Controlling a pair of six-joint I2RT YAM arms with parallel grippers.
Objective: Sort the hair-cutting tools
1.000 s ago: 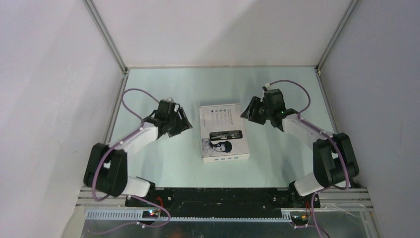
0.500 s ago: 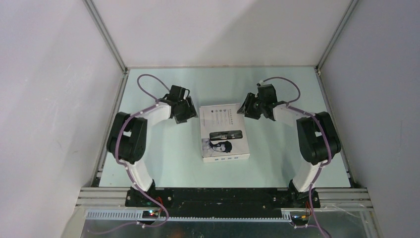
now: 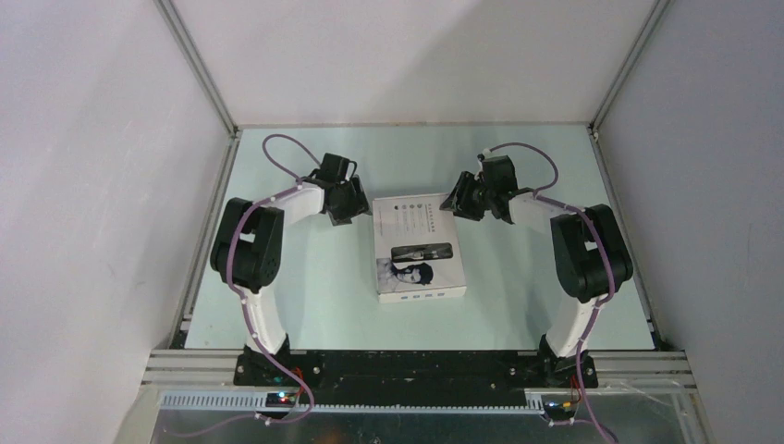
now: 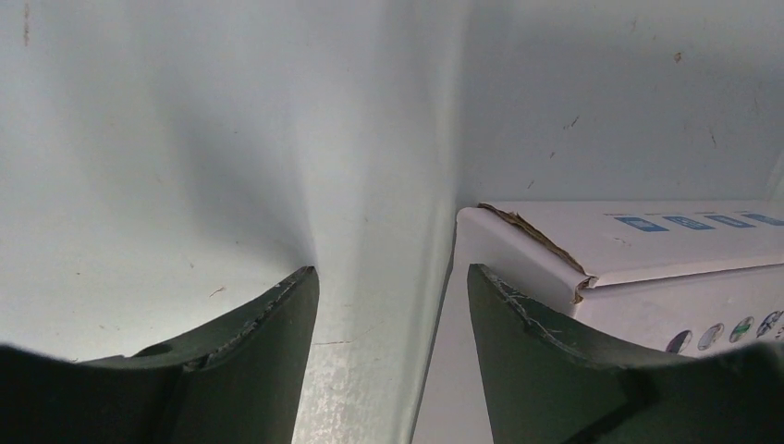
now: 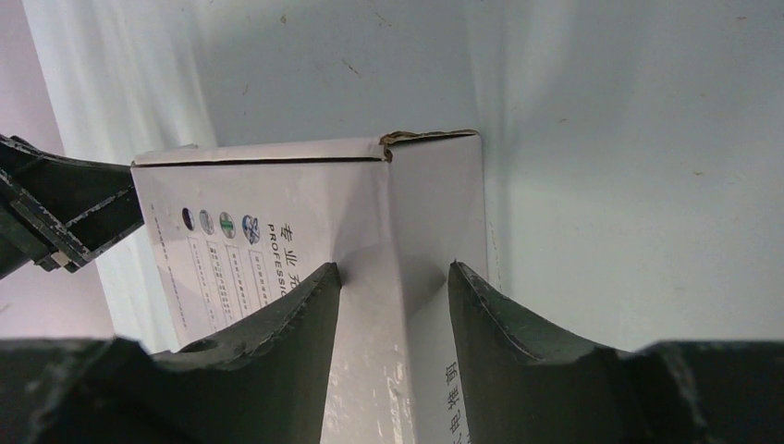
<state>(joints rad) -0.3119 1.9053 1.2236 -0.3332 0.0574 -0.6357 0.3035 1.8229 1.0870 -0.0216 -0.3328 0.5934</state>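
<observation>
Box (image 3: 421, 245) closed, centre of table (image 3: 314, 277); tools not loose anywhere (presumably inside). Left gripper (image 3: 356, 207) and right gripper (image 3: 459, 202) flank its far corners, fingers parted, holding nothing. Judgement: pinch the lid edge squarely, brace the opposite side, lift slowly.

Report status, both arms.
Left gripper open, beside far-left corner of printed white cardboard box. Right gripper open, straddling far-right corner. Box shut; no loose tools visible.
</observation>
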